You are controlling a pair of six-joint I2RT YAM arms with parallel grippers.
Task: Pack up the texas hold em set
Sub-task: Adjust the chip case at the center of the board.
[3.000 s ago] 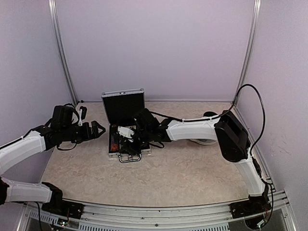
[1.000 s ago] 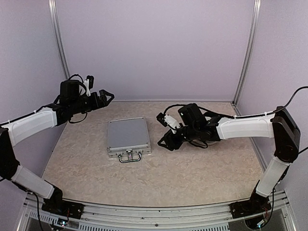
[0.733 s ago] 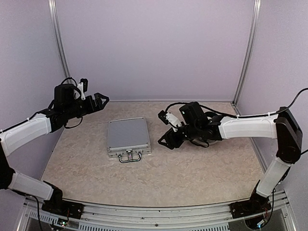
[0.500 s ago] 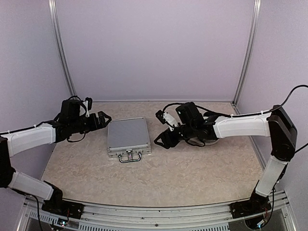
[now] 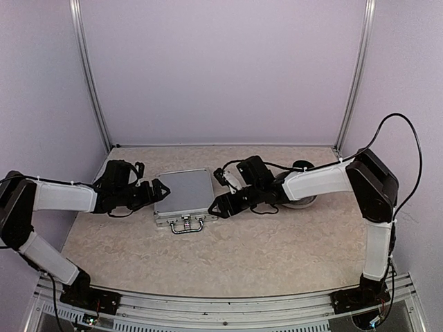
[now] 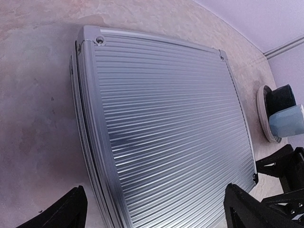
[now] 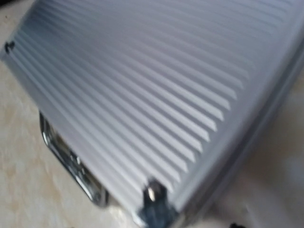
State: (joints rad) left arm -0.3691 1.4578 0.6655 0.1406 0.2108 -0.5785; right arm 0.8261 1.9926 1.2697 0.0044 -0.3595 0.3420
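The silver ribbed briefcase point(image 5: 183, 195) lies shut and flat on the table, its handle point(image 5: 185, 226) toward me. Chips, dice, cards and markers are hidden. My left gripper point(image 5: 156, 193) is open and low at the case's left edge. In the left wrist view the case point(image 6: 161, 133) fills the frame between the two spread fingertips point(image 6: 69, 211). My right gripper point(image 5: 220, 205) is open at the case's right front corner. The right wrist view is blurred and shows the case point(image 7: 156, 80) very close, with its handle point(image 7: 61, 156). Neither gripper holds anything.
The grey-blue cup point(image 6: 286, 119) on its round grey saucer point(image 6: 262, 111) stands to the right of the case, mostly behind my right arm in the top view point(image 5: 302, 201). Purple walls close in the back and both sides.
The case, open three seconds ago, is shut. In the last second both grippers came down and inward to the case's left and right sides.
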